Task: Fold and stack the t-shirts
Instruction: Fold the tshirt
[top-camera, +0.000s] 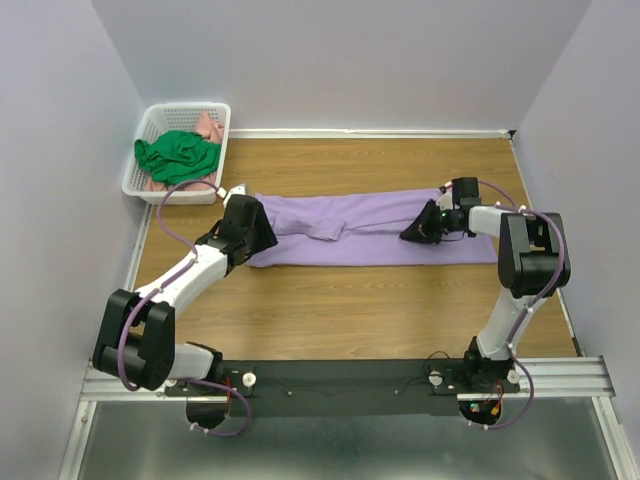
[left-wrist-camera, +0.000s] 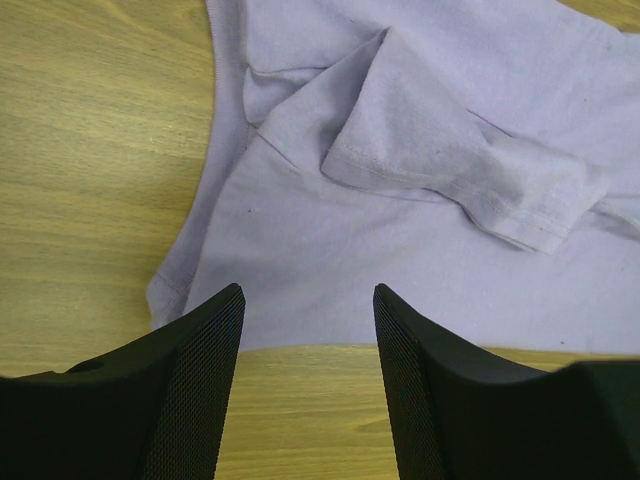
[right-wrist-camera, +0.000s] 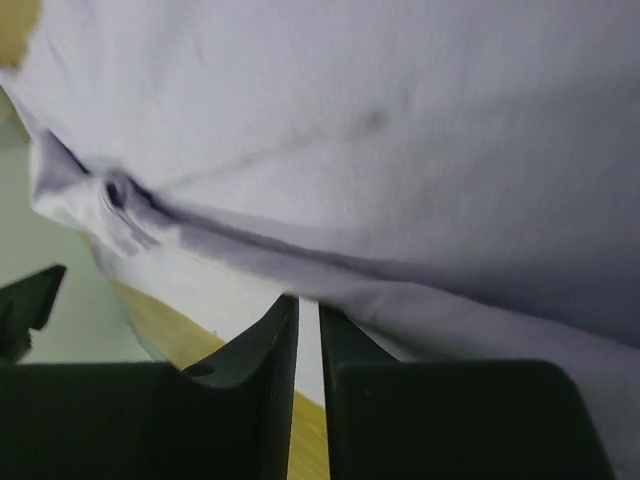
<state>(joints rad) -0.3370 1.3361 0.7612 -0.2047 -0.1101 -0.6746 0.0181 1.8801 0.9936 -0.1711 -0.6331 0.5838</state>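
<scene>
A purple t-shirt (top-camera: 370, 240) lies as a long band across the middle of the table. My left gripper (top-camera: 266, 238) is open and empty at the shirt's left end. In the left wrist view the left gripper (left-wrist-camera: 308, 300) stands just off the shirt's near edge (left-wrist-camera: 400, 270), with a sleeve (left-wrist-camera: 450, 165) folded over the body. My right gripper (top-camera: 412, 232) is over the shirt's right part. In the right wrist view the right gripper (right-wrist-camera: 308, 305) is shut on a fold of the purple shirt (right-wrist-camera: 400, 120), which lies beyond the fingertips.
A white basket (top-camera: 150, 118) stands at the back left corner and holds a green t-shirt (top-camera: 178, 155) and a pink garment (top-camera: 208, 128). Walls close the table on the left, back and right. Bare wood (top-camera: 360, 310) lies between the shirt and the arm bases.
</scene>
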